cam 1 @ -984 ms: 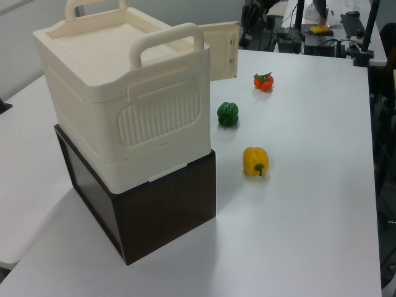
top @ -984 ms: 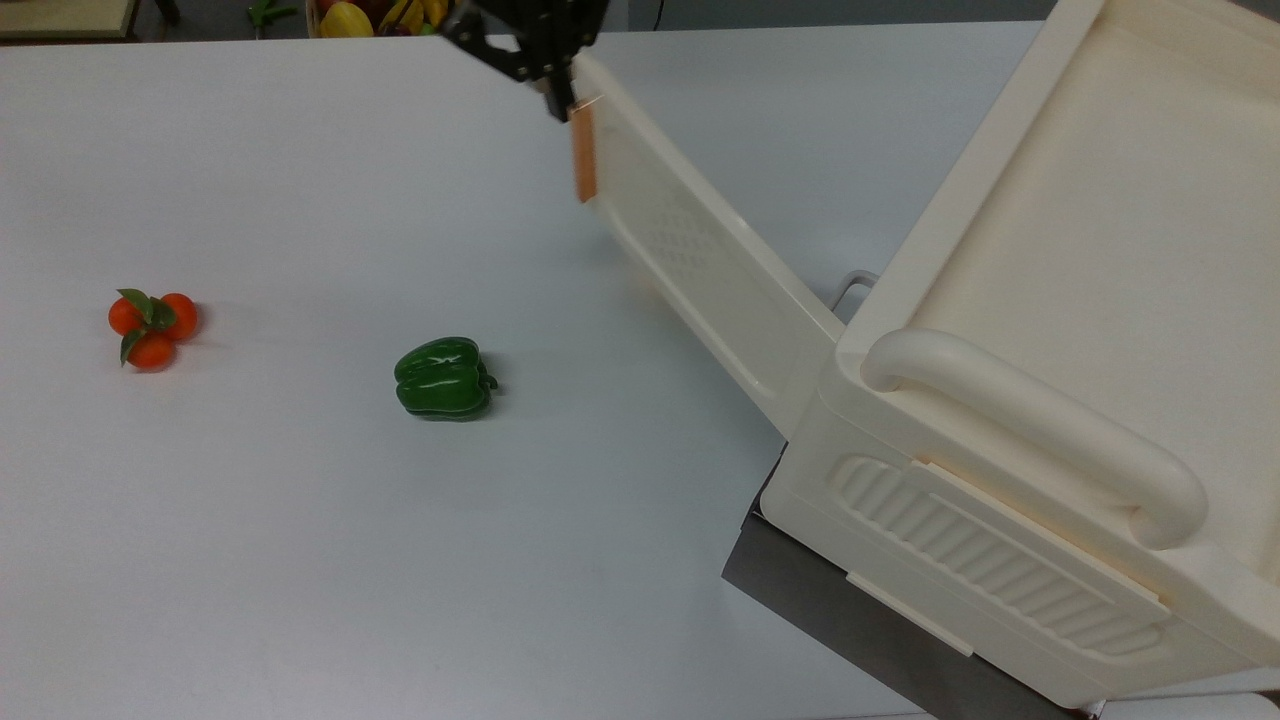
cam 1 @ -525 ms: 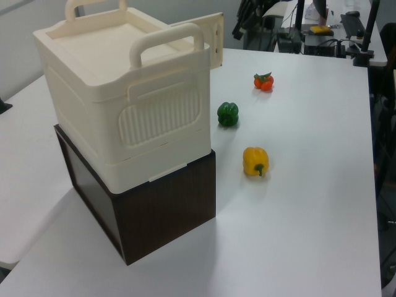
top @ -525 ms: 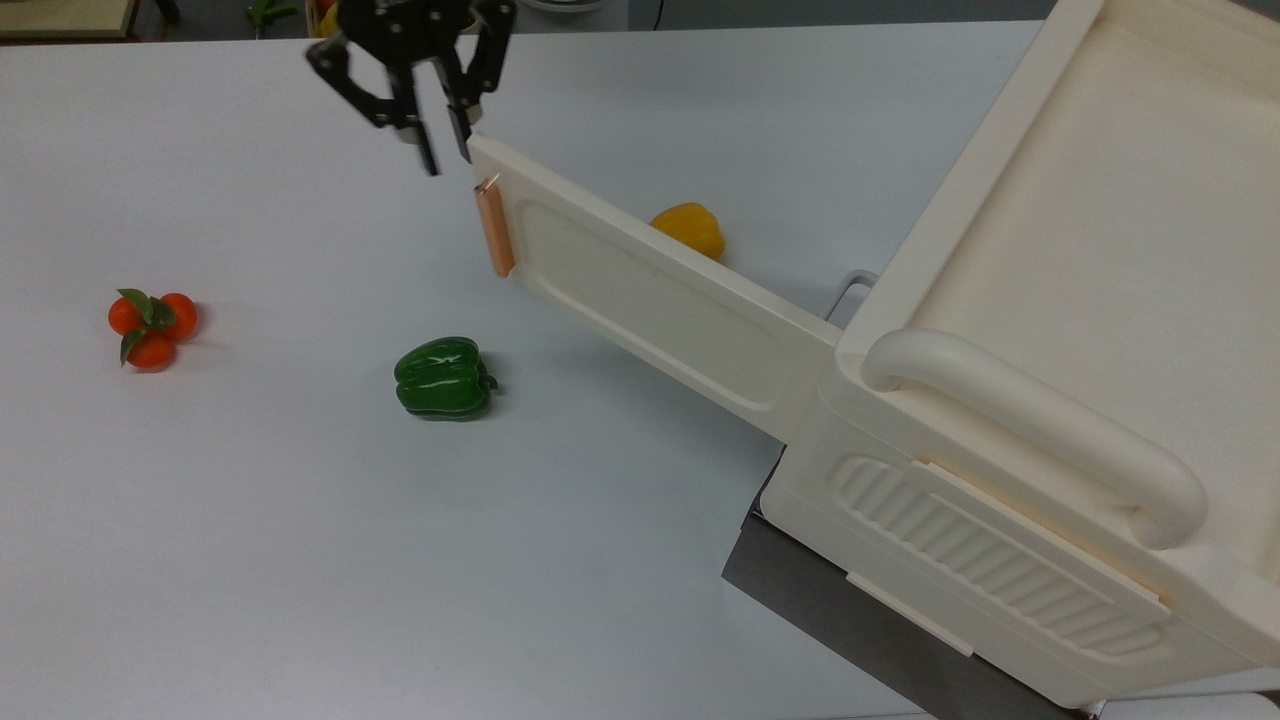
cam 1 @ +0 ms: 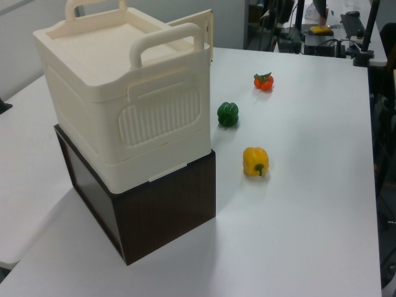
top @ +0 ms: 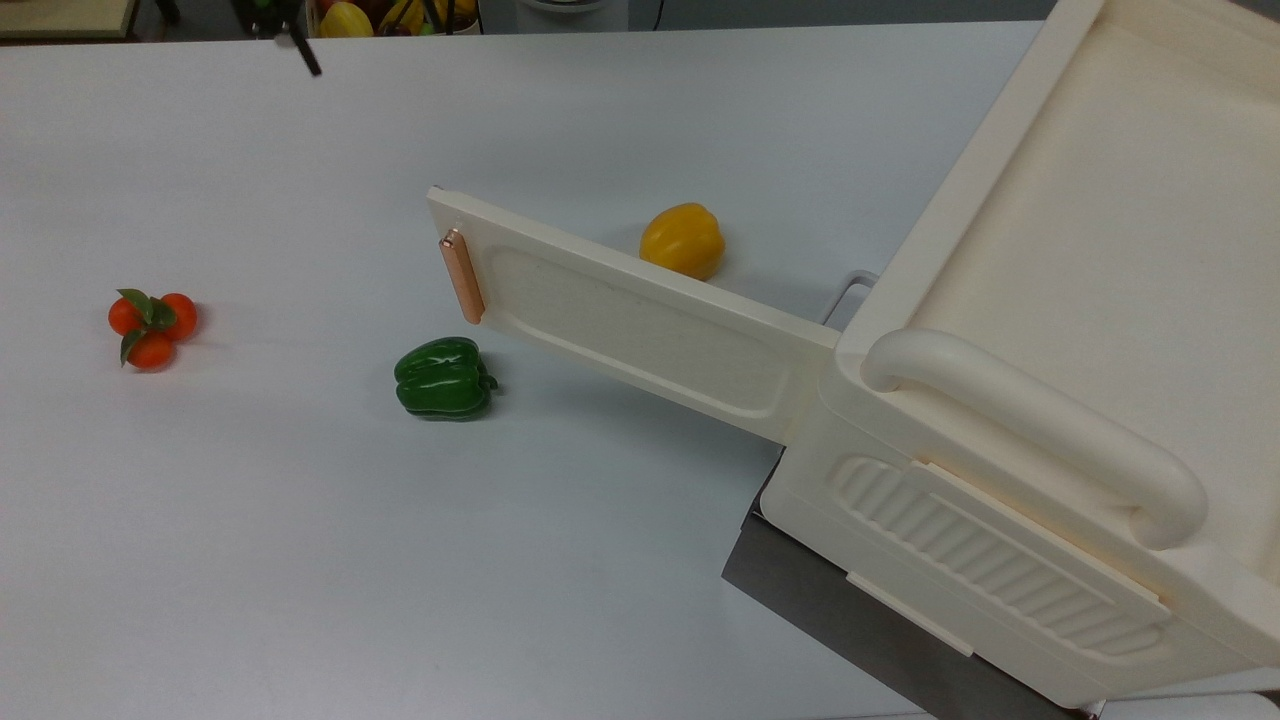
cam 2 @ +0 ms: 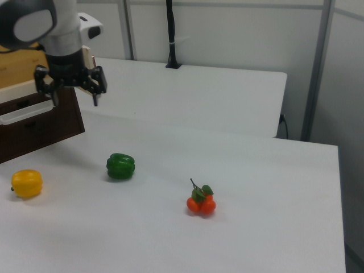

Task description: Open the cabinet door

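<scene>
The cabinet door point(top: 640, 335) stands swung wide out from the cream cabinet point(top: 1100, 250), its inset face up in the top view and its copper bar handle point(top: 462, 276) at the free end. In the left view the door point(cam 1: 208, 34) shows nearly edge-on behind the cabinet point(cam 1: 124, 93). My gripper point(cam 2: 75, 101) hangs open and empty in the right view, just in front of the door's edge point(cam 2: 87, 57) and apart from it. One of its fingers point(top: 303, 55) pokes in at the top view's upper left, far from the handle.
A green pepper point(top: 443, 377) lies below the door's free end, a yellow pepper point(top: 683, 240) behind the door, and an orange fruit cluster point(top: 152, 325) at the top view's left. The cabinet sits on a dark brown box point(cam 1: 154, 210).
The gripper has come off the door's handle end and pulled away toward the top view's upper left. The door has swung further open, uncovering the yellow pepper.
</scene>
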